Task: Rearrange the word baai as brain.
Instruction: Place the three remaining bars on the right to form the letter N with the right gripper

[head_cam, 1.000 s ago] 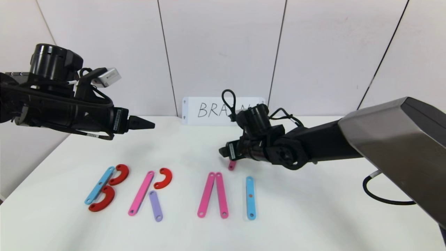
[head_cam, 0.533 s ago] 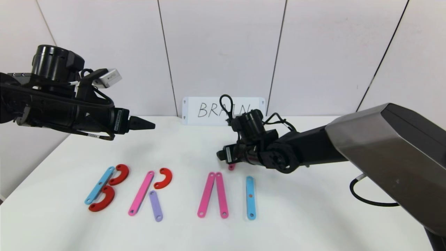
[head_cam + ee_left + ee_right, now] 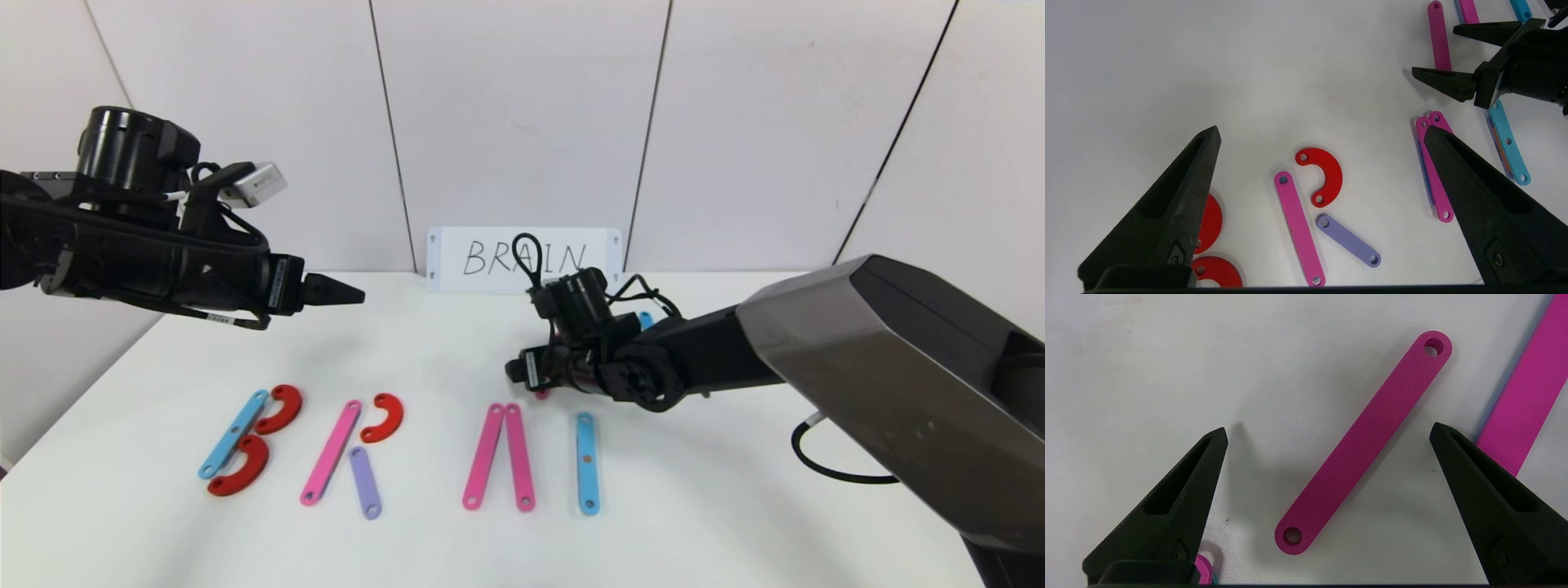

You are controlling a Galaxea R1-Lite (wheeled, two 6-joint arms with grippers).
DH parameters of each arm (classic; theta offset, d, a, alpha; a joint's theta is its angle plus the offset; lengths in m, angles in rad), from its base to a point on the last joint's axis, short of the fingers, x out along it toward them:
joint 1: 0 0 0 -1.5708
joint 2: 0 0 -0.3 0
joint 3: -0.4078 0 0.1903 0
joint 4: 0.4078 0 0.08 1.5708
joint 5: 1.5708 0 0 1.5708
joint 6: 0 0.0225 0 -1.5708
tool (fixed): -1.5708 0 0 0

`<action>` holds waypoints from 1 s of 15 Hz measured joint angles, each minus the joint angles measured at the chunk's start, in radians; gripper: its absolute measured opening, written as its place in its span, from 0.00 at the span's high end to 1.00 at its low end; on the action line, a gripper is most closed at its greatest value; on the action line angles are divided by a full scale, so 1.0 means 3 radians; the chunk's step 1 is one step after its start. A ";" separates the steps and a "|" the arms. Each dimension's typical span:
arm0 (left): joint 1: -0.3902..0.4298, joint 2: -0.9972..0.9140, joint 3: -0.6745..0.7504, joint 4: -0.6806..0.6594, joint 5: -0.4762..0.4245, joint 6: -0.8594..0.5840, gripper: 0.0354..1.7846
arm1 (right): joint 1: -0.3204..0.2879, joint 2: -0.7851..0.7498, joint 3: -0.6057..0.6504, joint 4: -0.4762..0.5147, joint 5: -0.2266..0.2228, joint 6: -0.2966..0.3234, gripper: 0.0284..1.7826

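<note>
Here, your right gripper (image 3: 1327, 433) hangs low over the white table (image 3: 735, 506) with its jaws spread wide, empty, straddling a short magenta strip (image 3: 1363, 443) that lies flat between the fingertips without touching either. That strip sits just behind the two long pink strips (image 3: 498, 457) leaning together. The plastic letters (image 3: 392, 449) run in a row along the table's front edge. Your left gripper (image 3: 1323, 134) hovers high above the left letters, jaws also wide apart, holding nothing. A card reading BRAIN (image 3: 490, 257) stands against the wall.
</note>
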 joint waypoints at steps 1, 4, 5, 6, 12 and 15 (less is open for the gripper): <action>0.0001 0.0000 0.0000 0.0000 0.0000 0.0000 0.03 | 0.0005 0.0009 0.0000 0.0000 -0.0003 -0.0001 0.03; -0.0003 0.0000 0.0001 0.0001 -0.0004 0.0000 0.03 | 0.0006 0.0020 -0.0002 0.0003 0.0001 -0.0001 0.03; -0.0003 0.0000 0.0001 0.0000 -0.0008 0.0000 0.03 | 0.0004 0.0021 -0.0004 0.0004 0.0001 -0.0003 0.03; -0.0001 0.0000 0.0001 0.0000 -0.0008 0.0000 0.03 | 0.0001 0.0021 -0.0004 0.0004 0.0002 -0.0001 0.03; 0.0000 -0.0001 0.0001 0.0001 -0.0008 0.0001 0.03 | 0.0005 0.0021 0.0012 0.0004 -0.0030 -0.0003 0.15; 0.0001 -0.0004 0.0001 0.0001 -0.0008 0.0000 0.03 | 0.0006 0.0023 0.0017 0.0005 -0.0037 -0.0006 0.40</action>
